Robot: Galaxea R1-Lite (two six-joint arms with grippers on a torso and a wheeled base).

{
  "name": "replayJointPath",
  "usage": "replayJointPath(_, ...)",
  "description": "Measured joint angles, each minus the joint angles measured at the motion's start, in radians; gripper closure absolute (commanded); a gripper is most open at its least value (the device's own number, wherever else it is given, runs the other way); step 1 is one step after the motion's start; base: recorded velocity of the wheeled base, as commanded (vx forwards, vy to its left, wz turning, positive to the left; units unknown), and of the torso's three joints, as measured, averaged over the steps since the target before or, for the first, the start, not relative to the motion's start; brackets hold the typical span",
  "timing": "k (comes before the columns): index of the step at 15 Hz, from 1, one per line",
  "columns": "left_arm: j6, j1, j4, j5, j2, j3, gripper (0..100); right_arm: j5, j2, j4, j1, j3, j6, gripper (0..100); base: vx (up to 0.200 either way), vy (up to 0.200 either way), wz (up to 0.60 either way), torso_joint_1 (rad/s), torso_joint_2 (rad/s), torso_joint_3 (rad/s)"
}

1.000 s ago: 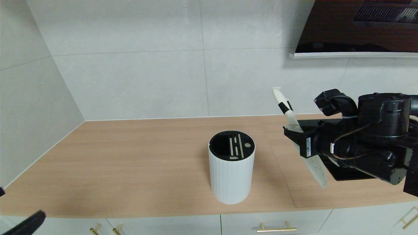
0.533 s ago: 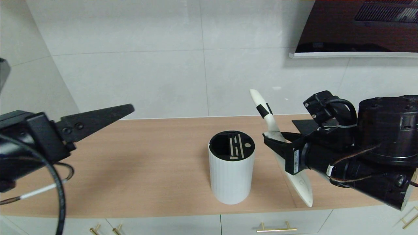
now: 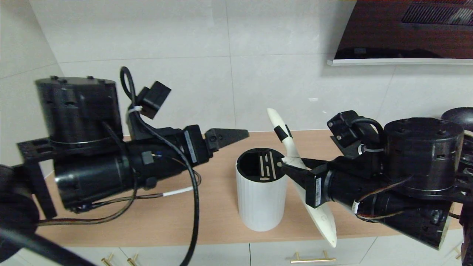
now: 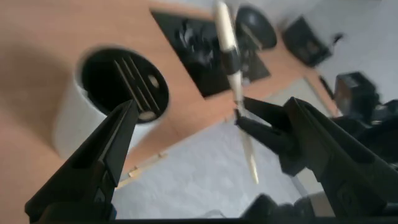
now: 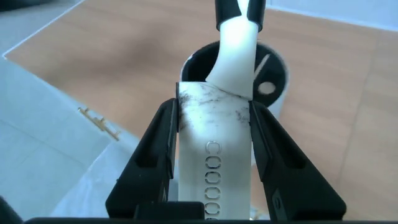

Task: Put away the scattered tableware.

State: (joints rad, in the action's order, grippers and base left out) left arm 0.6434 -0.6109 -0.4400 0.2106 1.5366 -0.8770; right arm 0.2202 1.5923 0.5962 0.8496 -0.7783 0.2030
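Wooden counter (image 3: 218, 223) backed by tiled wall (image 3: 277, 55), dark hood (image 3: 406, 29) mounted above, black hob (image 4: 171, 25) set into counter, cabinets (image 3: 273, 255) fitted with gold handles (image 3: 313, 257)

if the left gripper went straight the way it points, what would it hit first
Probably the white knife held in the right gripper; the left gripper would pass just above the knife holder, though depth is hard to judge.

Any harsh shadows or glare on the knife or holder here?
Head view: even light, soft shadows on the counter, no glare on the holder; the dark hood is glossy and reflects. Right wrist view: white knife bright, its marks readable.
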Motion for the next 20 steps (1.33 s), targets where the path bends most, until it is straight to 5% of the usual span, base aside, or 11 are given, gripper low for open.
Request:
replayJointPath(2, 0.001, -0.045, -0.063, -0.065, 0.068, -0.005, 0, 0.001, 0.017, 0.0, 0.036, -0.019, 0.038, 100, 0.0, 0.0, 0.0, 0.0, 0.0, 0.0)
replayJointPath(5, 0.001, -0.093, -0.185, -0.086, 0.144, -0.001, 0, 0.011, 0.043, 0.001, 0.071, -0.033, 0.052, 100, 0.0, 0.0, 0.0, 0.0, 0.0, 0.0)
replayJointPath(18, 0.001, -0.113, -0.221, -0.107, 0.19, 0.002, 0, 0.011, 0.067, 0.001, 0.131, -0.022, 0.074, 100, 0.0, 0.0, 0.0, 0.0, 0.0, 0.0)
replayJointPath(19, 0.001, -0.114, -0.221, -0.107, 0.193, 0.002, 100, 0.011, 0.067, 0.001, 0.137, -0.017, 0.072, 100, 0.0, 0.0, 0.0, 0.0, 0.0, 0.0)
replayJointPath(20, 0.002, -0.114, -0.221, -0.107, 0.195, 0.001, 100, 0.011, 0.067, 0.001, 0.139, -0.014, 0.072, 100, 0.0, 0.0, 0.0, 0.0, 0.0, 0.0)
